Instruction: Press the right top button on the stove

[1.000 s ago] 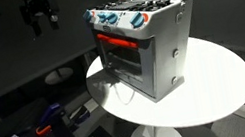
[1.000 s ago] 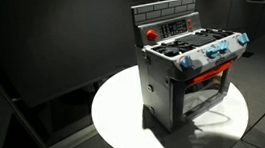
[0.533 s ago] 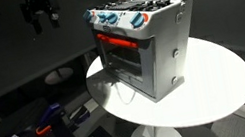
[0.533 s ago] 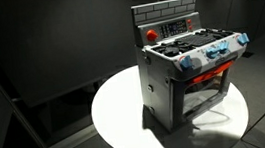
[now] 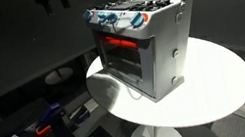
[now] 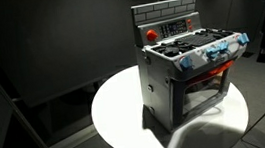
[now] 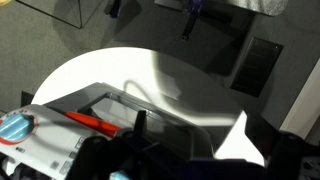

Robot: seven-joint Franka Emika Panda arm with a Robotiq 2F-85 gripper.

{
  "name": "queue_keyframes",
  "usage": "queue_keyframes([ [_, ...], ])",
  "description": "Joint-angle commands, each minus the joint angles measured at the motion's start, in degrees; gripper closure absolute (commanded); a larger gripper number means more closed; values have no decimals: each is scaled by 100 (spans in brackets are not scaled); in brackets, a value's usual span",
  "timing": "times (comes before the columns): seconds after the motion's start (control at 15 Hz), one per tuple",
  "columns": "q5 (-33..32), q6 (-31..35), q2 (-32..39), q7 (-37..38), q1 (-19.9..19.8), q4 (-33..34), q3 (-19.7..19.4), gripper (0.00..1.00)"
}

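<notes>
No legible txt, nos. or brand anywhere. Stove back panel: dark patch beside red button, too small & blurred to read.

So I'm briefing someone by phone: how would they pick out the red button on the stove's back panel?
On the round white table stands a silver stove. Its raised back panel carries the red button at one end, beside a grey plate. It is the only big round red part up there; the knobs sit lower, along the front.
</notes>
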Motion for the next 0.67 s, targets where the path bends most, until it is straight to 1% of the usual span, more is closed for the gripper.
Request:
queue_keyframes([
  [0.0, -274, 252, 70, 229, -173, 329, -135, 0],
  [0.27, -578, 822, 149, 490, -453, 474, -222, 0],
  [0.6, -851, 1640, 312, 830, -796, 497, -334, 0],
])
